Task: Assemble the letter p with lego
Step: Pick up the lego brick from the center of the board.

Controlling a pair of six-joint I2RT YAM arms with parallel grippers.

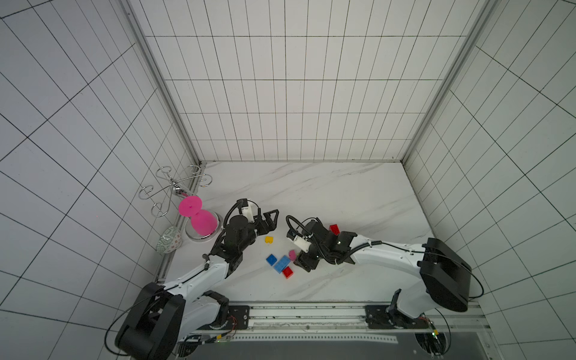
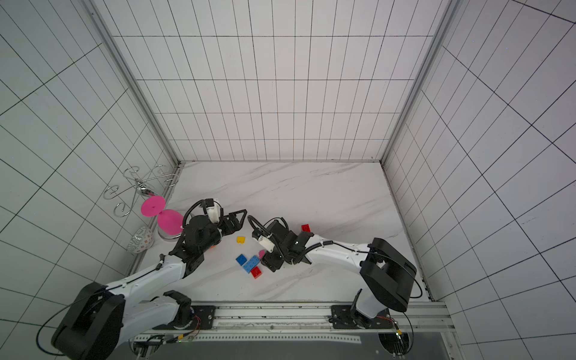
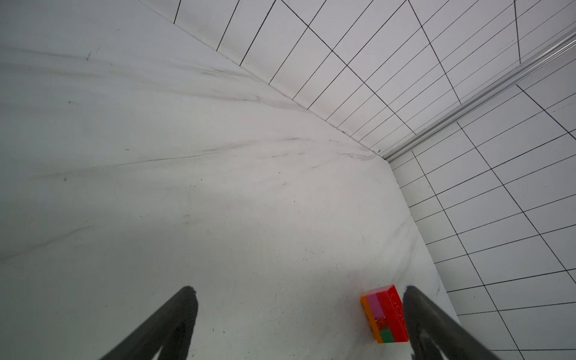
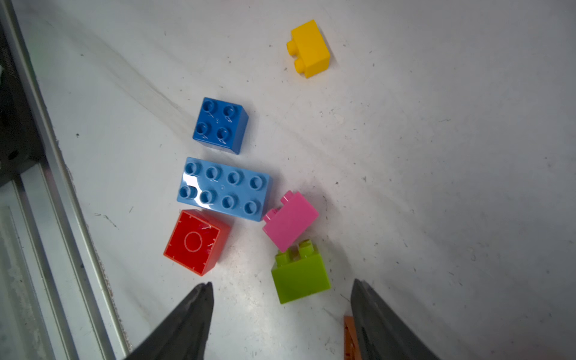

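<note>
Walled marble table (image 1: 311, 193), lego (image 1: 282, 264) near front rail (image 1: 311, 307)

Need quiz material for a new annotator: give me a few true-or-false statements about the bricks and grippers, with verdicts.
1. The light blue brick lies studs up between the blue brick and the upturned red brick. True.
2. The right gripper is shut on the lime brick. False: its jaws are open, and the lime brick lies free on the table.
3. The yellow brick touches the blue brick. False: it lies apart from all the others.
4. The pink brick lies on its side. True.
5. The left gripper is open. True.
</note>
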